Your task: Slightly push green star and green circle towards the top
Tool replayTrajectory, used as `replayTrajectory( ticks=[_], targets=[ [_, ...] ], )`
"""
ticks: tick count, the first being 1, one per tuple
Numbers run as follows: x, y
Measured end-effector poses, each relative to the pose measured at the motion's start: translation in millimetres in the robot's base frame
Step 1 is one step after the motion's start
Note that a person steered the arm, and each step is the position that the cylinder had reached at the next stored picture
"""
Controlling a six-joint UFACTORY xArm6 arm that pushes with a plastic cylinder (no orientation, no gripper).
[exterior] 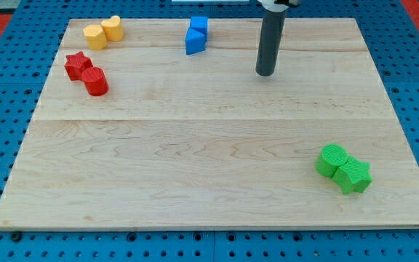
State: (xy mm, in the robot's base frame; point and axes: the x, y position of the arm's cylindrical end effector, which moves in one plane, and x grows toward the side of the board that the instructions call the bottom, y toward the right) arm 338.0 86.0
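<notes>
The green circle (332,160) and the green star (353,176) sit touching each other near the board's bottom right, the star to the lower right of the circle. My tip (265,73) stands on the board in the upper middle-right, well above and to the left of both green blocks, touching no block.
A blue cube (199,25) and a blue triangle (194,42) sit at the top middle, left of my tip. Two yellow blocks (102,32) are at the top left. A red star (77,64) and a red cylinder (95,81) lie below them.
</notes>
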Motion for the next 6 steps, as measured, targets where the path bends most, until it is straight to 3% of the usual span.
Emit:
replayTrajectory(
  ticks=[3, 5, 6],
  targets=[
    [0.1, -89.6],
    [-45.1, -144.9],
    [-43.8, -172.0]
  ],
)
